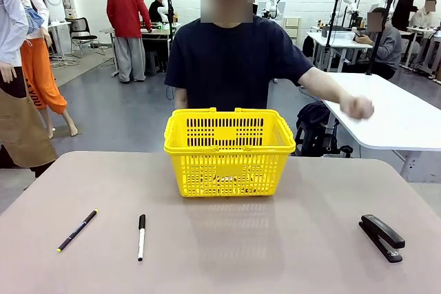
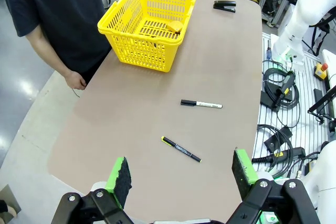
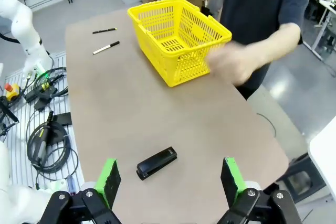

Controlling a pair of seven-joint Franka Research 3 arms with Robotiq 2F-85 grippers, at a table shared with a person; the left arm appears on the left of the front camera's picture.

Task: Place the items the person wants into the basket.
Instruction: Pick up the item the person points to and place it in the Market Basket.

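left gripper (image 2: 181, 162) and right gripper (image 3: 169, 164) hover spread wide; person's hand (image 1: 357, 107) raised, fisted.

Beige rounded-corner table (image 1: 275, 239). Yellow slotted basket (image 1: 229, 144) stands upright at the far middle, close to the far edge. Near side, robot's left: thin black pen (image 1: 77, 231) with a yellow tip, lying diagonal. Just right of it, not touching, lies a white marker (image 1: 141, 237), black cap pointing to the far side, almost straight. Near side, robot's right: black stapler (image 1: 381, 237), closed, lying flat and angled, well apart from the basket and from both pens.
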